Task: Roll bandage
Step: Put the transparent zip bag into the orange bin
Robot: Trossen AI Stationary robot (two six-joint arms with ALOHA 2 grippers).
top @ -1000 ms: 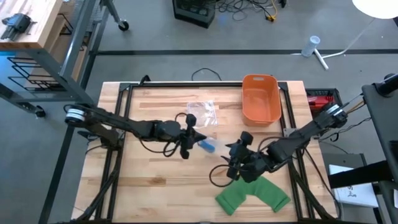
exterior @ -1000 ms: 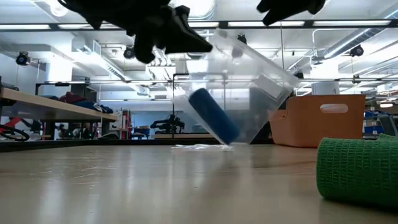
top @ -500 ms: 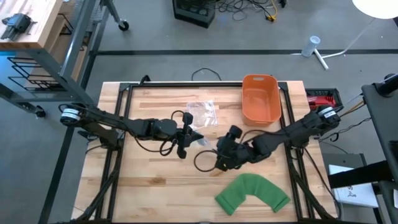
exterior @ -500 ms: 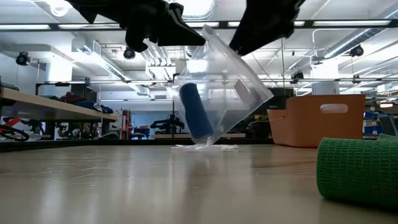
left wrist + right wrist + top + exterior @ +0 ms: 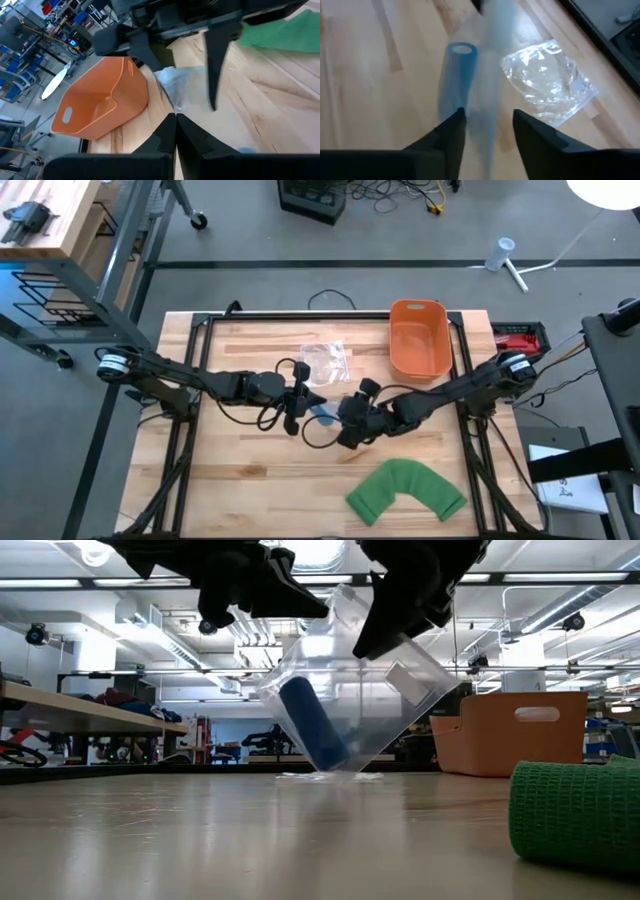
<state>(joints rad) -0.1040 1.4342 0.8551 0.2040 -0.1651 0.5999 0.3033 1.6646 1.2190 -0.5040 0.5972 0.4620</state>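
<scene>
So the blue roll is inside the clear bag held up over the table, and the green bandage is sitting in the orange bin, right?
Not quite. The green bandage lies on the wooden table, apart from the orange bin, as the high view shows. The blue roll is indeed inside the raised clear bag.

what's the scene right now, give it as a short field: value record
held item: clear plastic bag with a blue roll inside, lifted above the table
left gripper: left gripper shut on the bag's edge
right gripper: right gripper at the bag, fingers either side of it, grip not clear
green bandage: green bandage lying unrolled at the table's near edge
orange bin: orange bin at the far right of the table
empty wrapper: clear wrapper beside the bin
</scene>
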